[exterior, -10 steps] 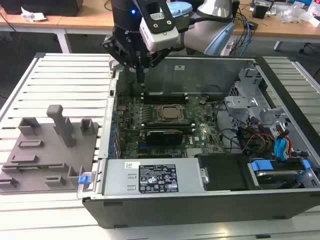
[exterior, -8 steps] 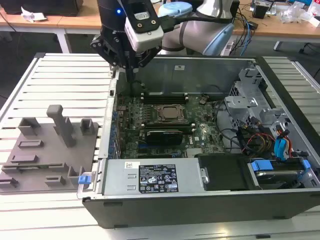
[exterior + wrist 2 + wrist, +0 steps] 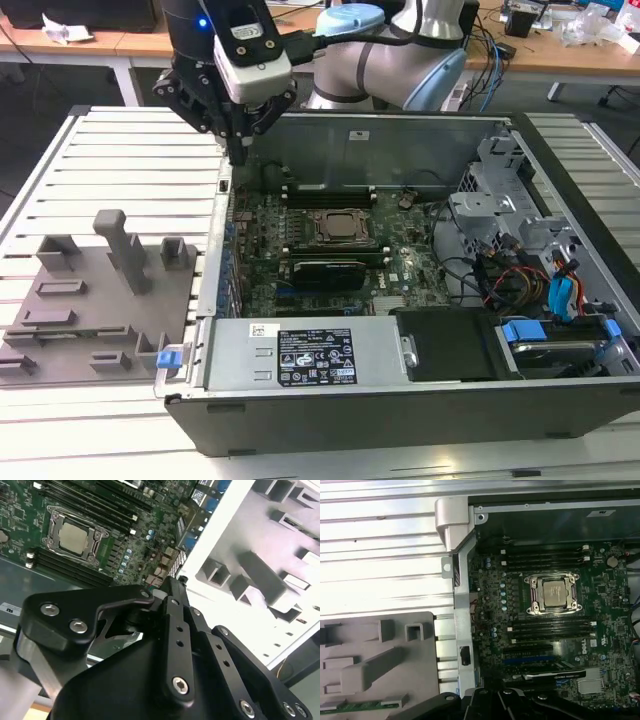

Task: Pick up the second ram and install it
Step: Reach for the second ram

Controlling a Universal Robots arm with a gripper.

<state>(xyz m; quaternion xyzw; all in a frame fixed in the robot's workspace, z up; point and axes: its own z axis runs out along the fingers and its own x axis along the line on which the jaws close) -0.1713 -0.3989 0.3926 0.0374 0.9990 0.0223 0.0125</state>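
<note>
The claw (image 3: 240, 152) hangs pinched together and empty over the computer case's (image 3: 400, 415) corner, while the second ram (image 3: 357, 706) lies in its holders on the tray.

The arm (image 3: 385, 62) is built of silver-grey tubes with rounded joints, closed by light blue caps (image 3: 350, 18). The wrist section (image 3: 190, 25) is black and carries a small lit blue lamp (image 3: 203, 22). A pale grey box (image 3: 252, 55) with a dark face is fixed beside it. The gripper (image 3: 240, 150) is matte black. In the second wrist view its flat link bars (image 3: 175, 640) carry silver socket-head screws (image 3: 180, 685).
</note>
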